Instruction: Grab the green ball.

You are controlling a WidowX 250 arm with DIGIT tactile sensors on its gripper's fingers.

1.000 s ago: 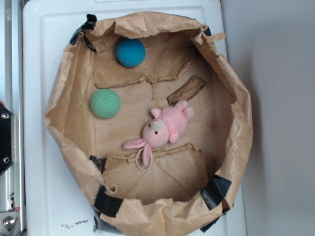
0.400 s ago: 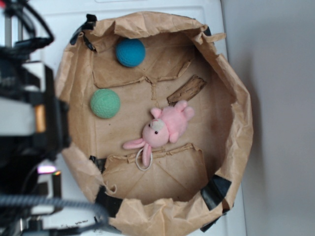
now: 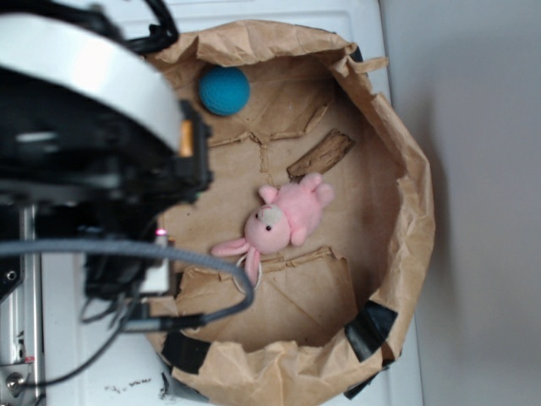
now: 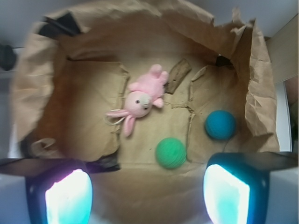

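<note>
Gripper point(image 4: 147, 196) jaws spread wide, nothing held; green ball point(image 4: 171, 152) sits at 12 o'clock, blue ball point(image 4: 220, 124) near at 2 — could easily grab wrong one.

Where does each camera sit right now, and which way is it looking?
Exterior: overhead, looking straight down into the paper bag; the arm covers its left side and hides the green ball.
Wrist: on the arm, looking down past the open gripper at the green ball just ahead of the fingers.
Both show the pink bunny and blue ball.
</note>
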